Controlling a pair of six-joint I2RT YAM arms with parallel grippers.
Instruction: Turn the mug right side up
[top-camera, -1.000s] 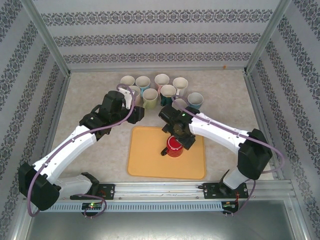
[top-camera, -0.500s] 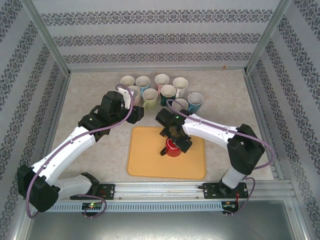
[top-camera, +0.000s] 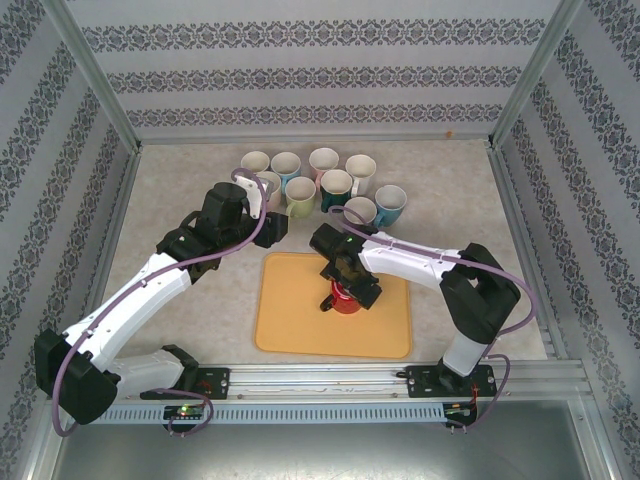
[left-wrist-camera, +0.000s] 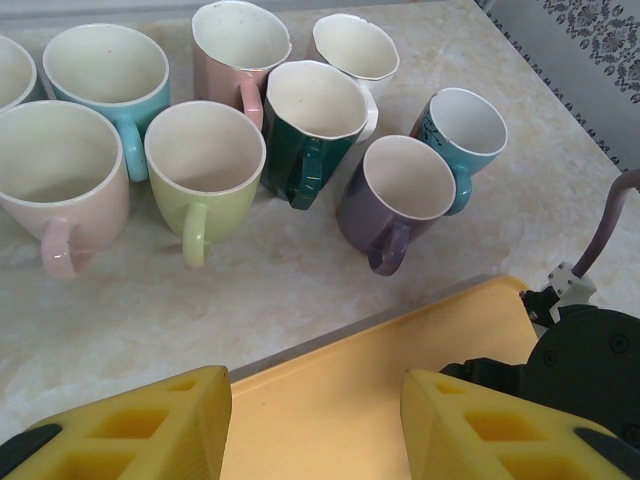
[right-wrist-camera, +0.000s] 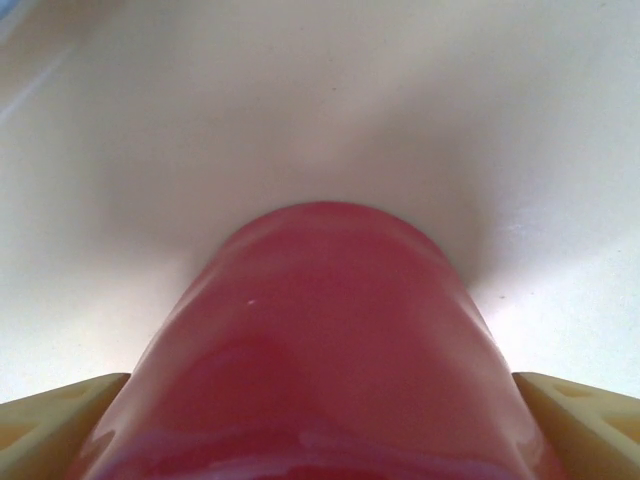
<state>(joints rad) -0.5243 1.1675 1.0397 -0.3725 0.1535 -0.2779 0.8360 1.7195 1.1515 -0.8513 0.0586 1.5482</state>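
Your table (top-camera: 450, 230) carries an orange tray (top-camera: 290, 325) lying near its front edge, and both arms reach over it from 6 o'clock. The left arm (top-camera: 150, 290) runs up toward 11 o'clock of the tray, and the right arm (top-camera: 425, 265) bends in from 3 o'clock.

At 12 o'clock from the tray you have a cluster of upright mugs (top-camera: 320, 180) packed close together, mouths open to the ceiling. In the left wrist view you can pick out a light green mug (left-wrist-camera: 200, 160), a dark green mug (left-wrist-camera: 305, 125) and a purple mug (left-wrist-camera: 395, 195) in the nearest row.

Your left gripper (left-wrist-camera: 315, 420) hovers over the tray's far edge, at about 11 o'clock of it. Its fingers are apart and there is nothing between them.

The red mug (top-camera: 345, 303) sits near the middle of the tray, its handle pointing toward 8 o'clock. Most of it is covered from above, but you can read that it stands upside down.

Your right gripper (top-camera: 348, 285) is down over that mug. In the right wrist view its fingers (right-wrist-camera: 60, 425) flank the red body on both sides, but the blur hides whether the pads actually press it, so you cannot tell if it is clamped.
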